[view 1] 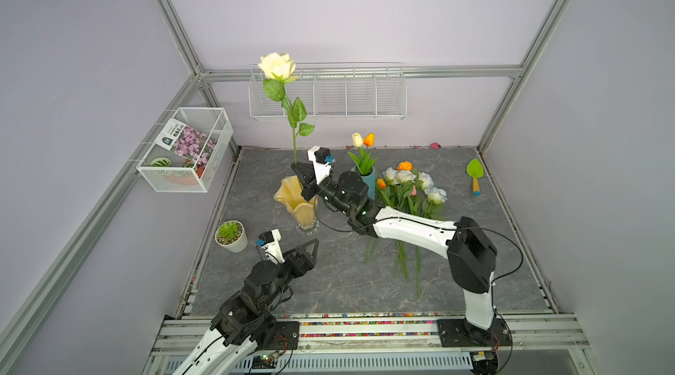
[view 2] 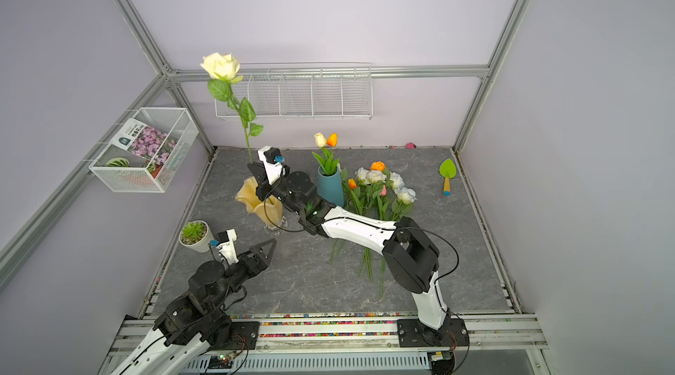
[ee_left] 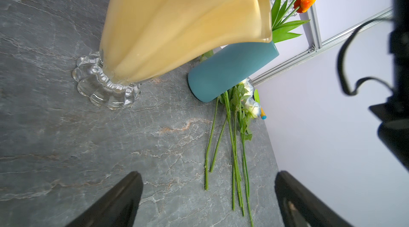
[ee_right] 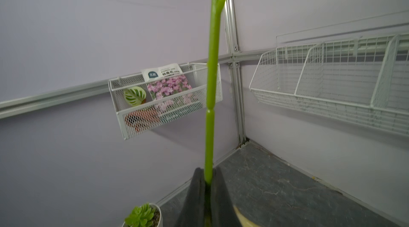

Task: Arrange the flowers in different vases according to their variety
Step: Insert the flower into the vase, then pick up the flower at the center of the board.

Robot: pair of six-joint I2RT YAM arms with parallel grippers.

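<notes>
Cream-yellow long-stemmed rose (view 1: 277, 66): standing upright, stem pinched low down in our right gripper (ee_right: 207, 178), jaws clamped tight on it.
Amber wavy-rimmed glass vase (view 1: 288, 197): just below that claw, so the stem's long axis points at its mouth; can't tell if the tip's in.
Left gripper (ee_left: 208, 181): gaping wide, empty, parked near the vase's clear foot.
Our guess: we just need a straight drop, then release.

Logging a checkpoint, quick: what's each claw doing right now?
Left claw: open, holding nothing.
Right claw: shut on the stem of the cream rose.
</notes>
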